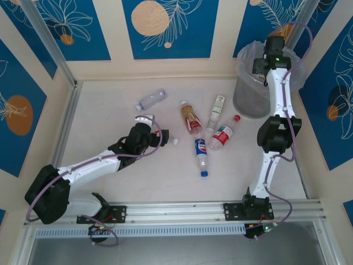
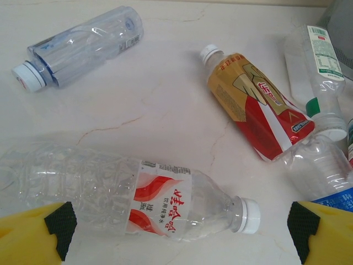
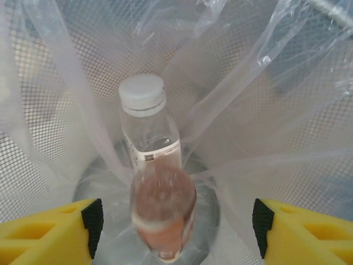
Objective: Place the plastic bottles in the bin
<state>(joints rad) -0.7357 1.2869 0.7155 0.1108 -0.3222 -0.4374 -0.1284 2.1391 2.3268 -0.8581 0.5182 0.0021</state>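
In bin (image 1: 249, 98): upright bottle (image 3: 144, 118); blurred bottle (image 3: 164, 207), loose between the jaws of right gripper (image 3: 176, 223), which are parted and hold nothing.
On table (image 1: 110, 124): clear bottle (image 1: 151, 100), orange bottle (image 1: 191, 117), green-white bottle (image 1: 217, 107), red-cap bottle (image 1: 222, 136), Pepsi bottle (image 1: 201, 150); red-white bottle (image 2: 160, 204) under left gripper (image 2: 182, 227), jaws wide, empty.
Judged: two binned, six remain.
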